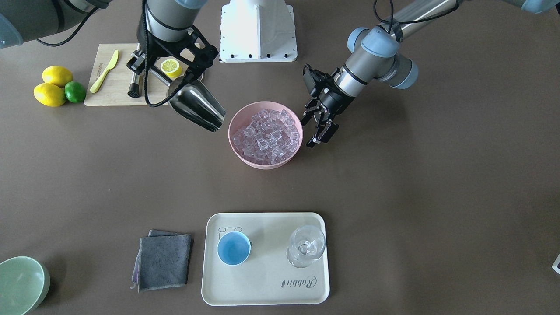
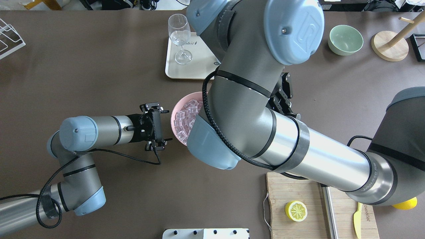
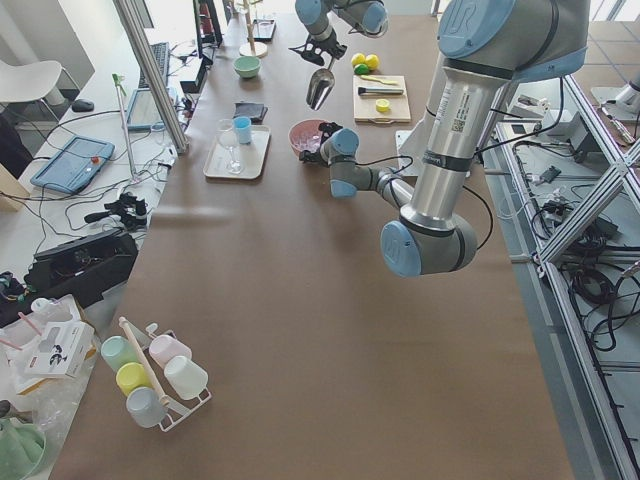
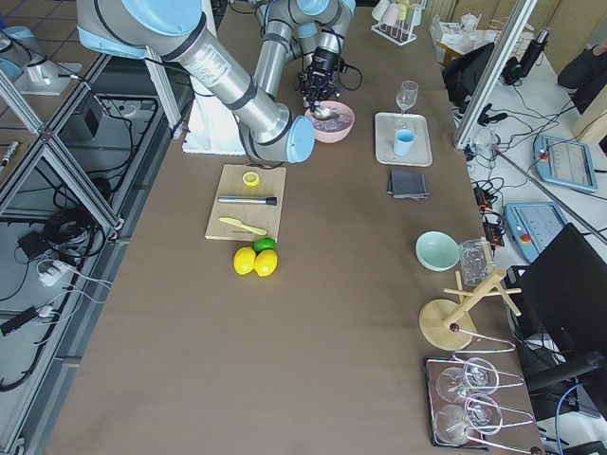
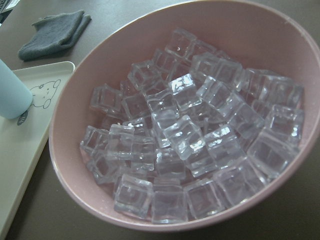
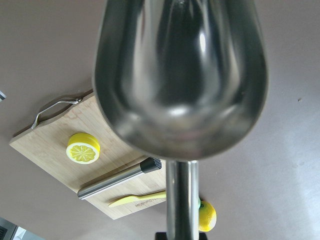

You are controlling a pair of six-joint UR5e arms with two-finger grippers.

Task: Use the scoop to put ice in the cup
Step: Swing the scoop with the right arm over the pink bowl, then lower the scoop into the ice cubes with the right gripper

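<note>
The ice (image 1: 267,133) fills a pink bowl (image 1: 230,136) at mid-table; the left wrist view shows the cubes (image 5: 190,145) close up. My right gripper (image 1: 184,79) is shut on the handle of the steel scoop (image 1: 197,107). It holds the scoop in the air beside the bowl, mouth toward it. In the right wrist view the scoop's trough (image 6: 182,75) is empty. My left gripper (image 1: 316,129) is open and empty, close to the bowl's other side. The light-blue cup (image 1: 234,248) stands on a cream tray (image 1: 262,282).
A clear stemmed glass (image 1: 306,247) shares the tray. A grey cloth (image 1: 164,260) and a pale green bowl (image 1: 19,284) lie to the tray's side. A cutting board (image 1: 109,89) holds a lemon half (image 1: 170,67), a yellow knife (image 1: 105,71) and a steel rod (image 1: 134,85); lemons (image 1: 52,85) lie beside it.
</note>
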